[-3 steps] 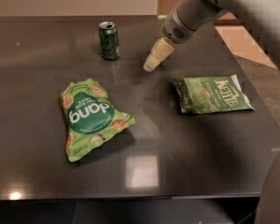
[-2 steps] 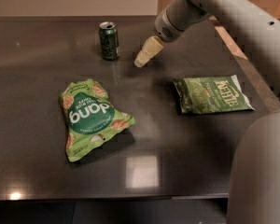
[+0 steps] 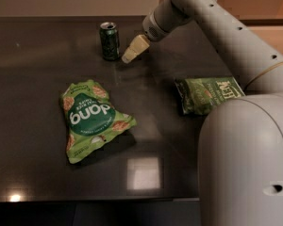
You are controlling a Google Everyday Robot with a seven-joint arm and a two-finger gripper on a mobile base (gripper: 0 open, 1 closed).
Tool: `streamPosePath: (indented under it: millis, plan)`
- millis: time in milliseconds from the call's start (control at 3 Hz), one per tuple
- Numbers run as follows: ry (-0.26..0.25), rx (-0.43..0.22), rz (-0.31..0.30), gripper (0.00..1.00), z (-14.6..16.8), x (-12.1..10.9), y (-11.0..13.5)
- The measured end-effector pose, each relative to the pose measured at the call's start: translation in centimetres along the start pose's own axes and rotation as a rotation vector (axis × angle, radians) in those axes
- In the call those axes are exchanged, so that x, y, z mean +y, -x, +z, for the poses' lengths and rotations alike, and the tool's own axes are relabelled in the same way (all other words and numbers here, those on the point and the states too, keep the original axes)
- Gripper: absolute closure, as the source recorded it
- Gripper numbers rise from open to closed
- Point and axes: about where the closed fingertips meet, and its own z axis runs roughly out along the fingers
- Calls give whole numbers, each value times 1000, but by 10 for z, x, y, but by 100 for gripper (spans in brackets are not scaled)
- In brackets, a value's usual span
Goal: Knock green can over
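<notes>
The green can [image 3: 110,41] is a small dark green drink can with a silver top. It stands upright near the back of the dark table [image 3: 33,79]. My gripper [image 3: 130,55] hangs low over the table just to the right of the can, its cream fingers pointing down and left. A narrow gap shows between its tip and the can's lower right side. The arm reaches in from the upper right.
A bright green crinkled snack bag [image 3: 91,118] with white lettering lies at the front left. A flat olive-green chip bag [image 3: 209,94] lies at the right, partly hidden behind my arm's large grey housing [image 3: 247,164]. The table's front edge runs along the bottom.
My gripper has moved left along the table toward the can, closing most of the gap. The can still stands upright. The bags have not moved.
</notes>
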Motion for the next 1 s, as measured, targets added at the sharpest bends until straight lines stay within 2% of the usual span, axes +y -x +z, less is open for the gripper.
streamPosePath:
  millis: [333, 1000]
  plan:
    - [31, -47, -1, 0, 18, -2, 22]
    - [69, -91, -7, 0, 48, -5, 52]
